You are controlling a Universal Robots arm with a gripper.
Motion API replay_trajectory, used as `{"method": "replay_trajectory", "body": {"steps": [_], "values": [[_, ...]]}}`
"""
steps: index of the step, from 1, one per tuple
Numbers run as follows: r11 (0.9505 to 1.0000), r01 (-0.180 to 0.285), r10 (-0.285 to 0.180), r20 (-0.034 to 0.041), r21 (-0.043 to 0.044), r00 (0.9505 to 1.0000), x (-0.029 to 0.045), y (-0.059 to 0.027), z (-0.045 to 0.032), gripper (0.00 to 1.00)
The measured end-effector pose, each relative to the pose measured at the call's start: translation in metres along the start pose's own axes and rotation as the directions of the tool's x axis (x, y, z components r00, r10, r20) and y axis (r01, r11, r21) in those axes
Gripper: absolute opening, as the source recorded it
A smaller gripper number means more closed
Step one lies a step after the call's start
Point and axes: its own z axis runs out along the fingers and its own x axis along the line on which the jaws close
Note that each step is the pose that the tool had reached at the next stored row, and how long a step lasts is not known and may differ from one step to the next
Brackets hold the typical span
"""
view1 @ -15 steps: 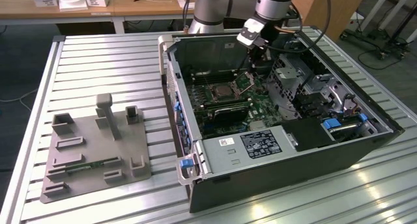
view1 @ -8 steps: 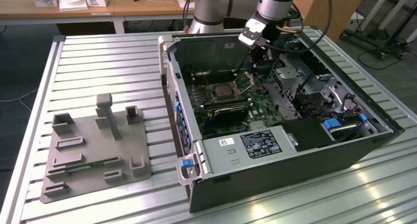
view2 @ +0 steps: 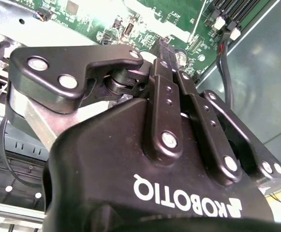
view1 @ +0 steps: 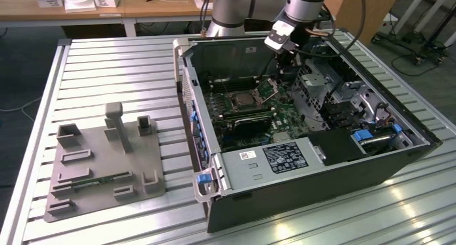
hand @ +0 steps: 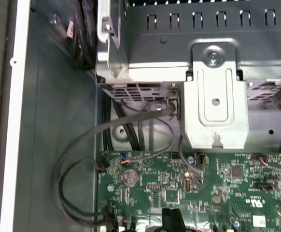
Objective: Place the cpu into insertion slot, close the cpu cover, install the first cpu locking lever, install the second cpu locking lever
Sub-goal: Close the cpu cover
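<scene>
**A:** The arm drops in from the far side of the open computer case [view1: 306, 165]. Its wrist points almost straight down, and the gripper [view1: 285, 70] hangs low over the back of the green board [view1: 285, 128].

**B:** What about the fingers [hand: 168, 219]?

**A:** In the first wrist view they're drawn together with nothing visible between them, though the picture's edge cuts them off.

**B:** Where's the chip [view1: 246, 101]?

**A:** In the exterior view it lies flat in the socket [view1: 231, 98] mid-board, near the gripper on the exterior view's left and not touching it. The cover [view1: 270, 86] looks tipped up beside the socket. It's small, so I can't make out the levers.

**B:** Does the second wrist view help?

**A:** Hardly, because the gripper's black body blocks most of the board. The first wrist view gives a coin battery [hand: 129, 177], looping cables [hand: 70, 166] and a metal bracket [hand: 215, 104].
</scene>
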Motion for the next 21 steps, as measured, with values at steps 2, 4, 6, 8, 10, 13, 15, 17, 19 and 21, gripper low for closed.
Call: {"method": "replay_trajectory", "body": {"steps": [2, 4, 6, 8, 10, 13, 15, 17, 19, 21], "values": [[1.0000, 0.000, 0.000, -0.0001, 0.0003, 1.0000, 0.0000, 0.0016, 0.0012, 0.10], [1.0000, 0.000, 0.000, 0.0000, 0.0009, 1.0000, 0.0001, 0.0029, 0.0027, 0.10], [1.0000, 0.000, 0.000, -0.0001, 0.0021, 1.0000, 0.0001, 0.0039, 0.0048, 0.10], [1.0000, 0.000, 0.000, -0.0002, 0.0035, 1.0000, 0.0001, 0.0050, 0.0071, 0.10], [1.0000, 0.000, 0.000, 0.0000, 0.0052, 1.0000, 0.0001, 0.0060, 0.0094, 0.10], [1.0000, 0.000, 0.000, 0.0001, 0.0088, 1.0000, 0.0002, 0.0063, 0.0140, 0.10], [0.9999, 0.000, 0.000, 0.0002, 0.0125, 1.0000, 0.0001, 0.0062, 0.0175, 0.10], [0.9999, 0.001, -0.001, 0.0000, 0.0157, 1.0000, 0.0002, 0.0061, 0.0211, 0.10], [0.9998, 0.002, -0.002, 0.0000, 0.0180, 1.0000, 0.0002, 0.0061, 0.0237, 0.10], [0.9998, 0.005, -0.005, 0.0002, 0.0184, 1.0000, 0.0001, 0.0060, 0.0243, 0.10]]}}
